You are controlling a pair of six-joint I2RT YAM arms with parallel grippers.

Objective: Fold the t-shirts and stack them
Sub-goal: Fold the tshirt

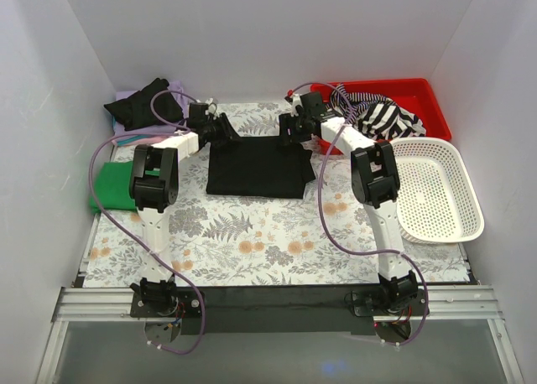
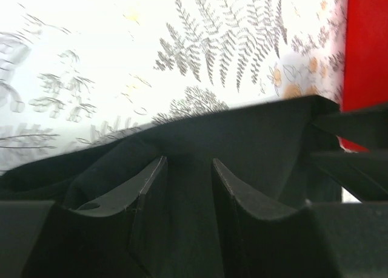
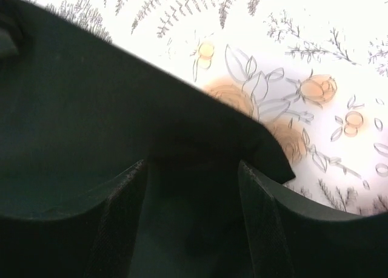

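Observation:
A black t-shirt (image 1: 256, 168), folded into a rectangle, lies on the floral covering at the far middle. My left gripper (image 1: 228, 132) is at its far left corner. In the left wrist view the fingers (image 2: 145, 193) stand part open over the black cloth (image 2: 242, 138). My right gripper (image 1: 289, 131) is at the far right corner. In the right wrist view its fingers (image 3: 121, 211) stand wide apart over the cloth (image 3: 91, 108). A black shirt (image 1: 143, 103) lies on lilac and pink ones at far left. A green shirt (image 1: 113, 185) lies nearer. A striped shirt (image 1: 382, 116) is in the red bin.
The red bin (image 1: 419, 95) stands at the far right. The white mesh basket (image 1: 436, 191) is in front of it, at the table's right edge. White walls close in the left, back and right sides. Purple cables loop off both arms.

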